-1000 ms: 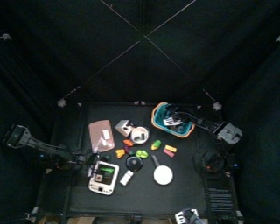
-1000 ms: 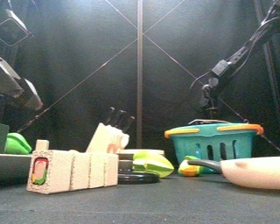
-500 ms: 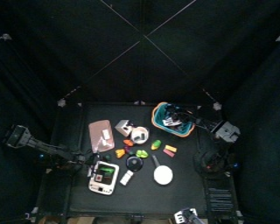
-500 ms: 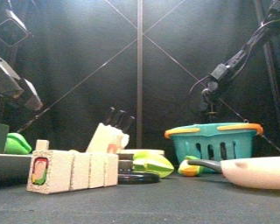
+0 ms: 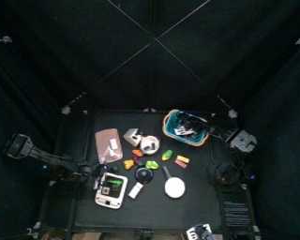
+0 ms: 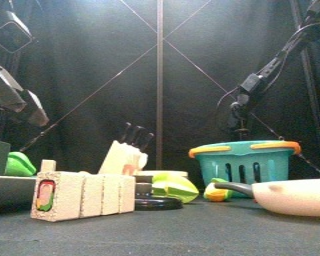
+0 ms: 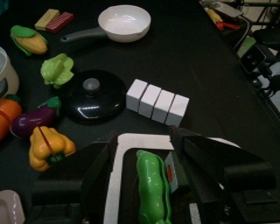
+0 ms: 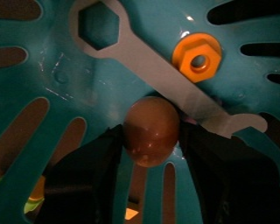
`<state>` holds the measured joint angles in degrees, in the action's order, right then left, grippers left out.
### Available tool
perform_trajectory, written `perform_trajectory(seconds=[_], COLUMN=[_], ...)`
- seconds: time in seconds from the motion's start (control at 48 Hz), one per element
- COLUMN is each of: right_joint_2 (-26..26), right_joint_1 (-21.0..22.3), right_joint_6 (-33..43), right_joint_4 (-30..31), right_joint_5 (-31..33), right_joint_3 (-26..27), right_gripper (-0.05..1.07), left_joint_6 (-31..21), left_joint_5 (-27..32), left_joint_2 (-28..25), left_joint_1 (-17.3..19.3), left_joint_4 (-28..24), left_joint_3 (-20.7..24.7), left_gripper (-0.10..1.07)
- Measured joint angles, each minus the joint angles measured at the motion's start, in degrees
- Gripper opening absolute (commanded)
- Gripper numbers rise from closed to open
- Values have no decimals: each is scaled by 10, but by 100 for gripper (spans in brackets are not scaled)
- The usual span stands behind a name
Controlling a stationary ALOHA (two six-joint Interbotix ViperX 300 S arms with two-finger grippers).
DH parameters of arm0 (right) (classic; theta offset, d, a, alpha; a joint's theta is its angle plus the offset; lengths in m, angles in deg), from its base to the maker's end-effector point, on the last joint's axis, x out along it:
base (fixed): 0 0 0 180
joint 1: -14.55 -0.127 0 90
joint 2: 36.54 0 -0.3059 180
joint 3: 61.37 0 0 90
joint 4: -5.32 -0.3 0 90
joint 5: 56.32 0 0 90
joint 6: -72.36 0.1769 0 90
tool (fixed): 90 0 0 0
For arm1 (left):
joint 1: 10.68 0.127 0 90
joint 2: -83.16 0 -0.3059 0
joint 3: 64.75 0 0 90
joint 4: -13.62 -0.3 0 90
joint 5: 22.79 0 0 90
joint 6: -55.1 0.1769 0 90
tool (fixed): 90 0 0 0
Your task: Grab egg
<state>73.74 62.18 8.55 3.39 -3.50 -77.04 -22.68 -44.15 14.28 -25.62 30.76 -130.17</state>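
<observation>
A brown egg lies inside the teal basket in the right wrist view. My right gripper has one dark jaw pressed against each side of the egg, shut on it, close to the basket floor. In the top view the basket stands at the table's back right, with the right arm reaching into it from the right. In the front view the basket hides the egg. My left gripper rests open at the front left, over a green pod on a white box.
A grey toy wrench and an orange nut lie in the basket beside the egg. On the table are a white bowl, a black lid, white blocks, a pink slab and several toy vegetables.
The right arm has shifted slightly above the basket. The left arm has not moved.
</observation>
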Motion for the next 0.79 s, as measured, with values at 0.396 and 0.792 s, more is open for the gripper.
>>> perform_trajectory(seconds=[0.396,0.792], right_joint_2=[-36,-40], right_joint_1=[-18,-19], right_joint_6=[1,1], right_joint_4=[6,11], right_joint_5=[23,29], right_joint_3=[11,11], right_gripper=[72,72], left_joint_6=[0,1], left_joint_5=[0,0], left_joint_2=[0,0], left_joint_1=[0,0], left_joint_4=[0,0], left_joint_3=[0,0], left_gripper=[87,87])
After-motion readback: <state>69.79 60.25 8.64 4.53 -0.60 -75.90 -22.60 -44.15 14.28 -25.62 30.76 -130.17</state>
